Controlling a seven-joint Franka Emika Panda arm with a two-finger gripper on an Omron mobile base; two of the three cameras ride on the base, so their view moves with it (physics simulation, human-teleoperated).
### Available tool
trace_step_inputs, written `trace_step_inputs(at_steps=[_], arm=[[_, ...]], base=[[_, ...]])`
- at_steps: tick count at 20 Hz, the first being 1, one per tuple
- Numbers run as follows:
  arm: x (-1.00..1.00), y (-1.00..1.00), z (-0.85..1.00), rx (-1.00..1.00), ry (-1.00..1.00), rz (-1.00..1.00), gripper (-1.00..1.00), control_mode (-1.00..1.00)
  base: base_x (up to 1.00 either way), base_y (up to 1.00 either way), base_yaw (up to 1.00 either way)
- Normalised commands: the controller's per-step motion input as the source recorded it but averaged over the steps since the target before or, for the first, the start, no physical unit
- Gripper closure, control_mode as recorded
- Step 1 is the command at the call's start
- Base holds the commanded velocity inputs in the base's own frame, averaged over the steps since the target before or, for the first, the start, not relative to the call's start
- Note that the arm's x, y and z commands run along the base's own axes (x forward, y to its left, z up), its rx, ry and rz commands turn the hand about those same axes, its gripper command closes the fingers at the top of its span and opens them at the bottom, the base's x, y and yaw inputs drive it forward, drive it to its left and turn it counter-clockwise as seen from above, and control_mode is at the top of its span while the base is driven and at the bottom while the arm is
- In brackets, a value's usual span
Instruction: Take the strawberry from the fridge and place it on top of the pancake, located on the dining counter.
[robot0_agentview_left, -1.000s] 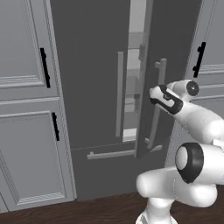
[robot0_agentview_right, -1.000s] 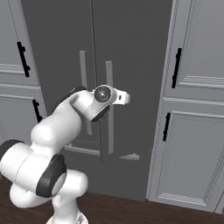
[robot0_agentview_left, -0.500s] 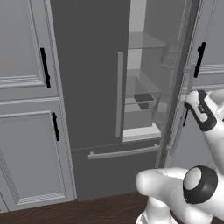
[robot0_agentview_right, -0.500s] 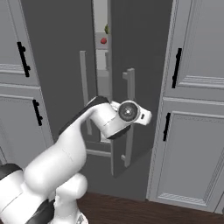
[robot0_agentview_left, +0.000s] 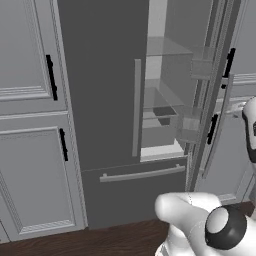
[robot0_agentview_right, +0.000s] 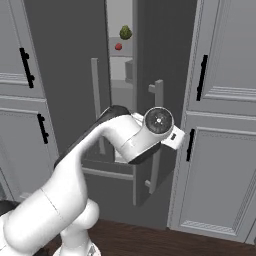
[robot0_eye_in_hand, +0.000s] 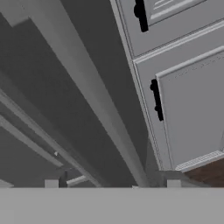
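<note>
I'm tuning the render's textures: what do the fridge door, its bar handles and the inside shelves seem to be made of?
The fridge door looks like matte dark grey painted metal, flat with no glare. Its bar handle seems brushed or satin metal, paler grey. The shelves look like translucent glass or plastic, since the wall shows through. All rendered, so uncertain.

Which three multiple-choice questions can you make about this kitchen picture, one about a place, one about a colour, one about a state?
1. Where is the strawberry?
A. on the floor
B. on a shelf inside the fridge, below the yellow-green fruit
C. in the gripper

2. What colour are the cabinet handles?
A. black
B. gold
C. white

3. How does the right fridge door stand?
A. shut
B. removed
C. swung open

Answers: 1 B, the red fruit lies just below the green one; 2 A, they are dark bars on light grey panels; 3 C, the shelves show through the gap.
</note>
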Motion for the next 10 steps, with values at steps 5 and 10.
trace_step_inputs(at_steps=[5, 10], arm=[[-0.12, 0.91, 0.38, -0.43, 0.21, 0.02, -1.0, -1.0], [0.09, 1.0, 0.03, -0.73, 0.46, 0.12, -1.0, -1.0]], base=[[0.0, 0.0, 0.0], [0.0, 0.0, 0.0]])
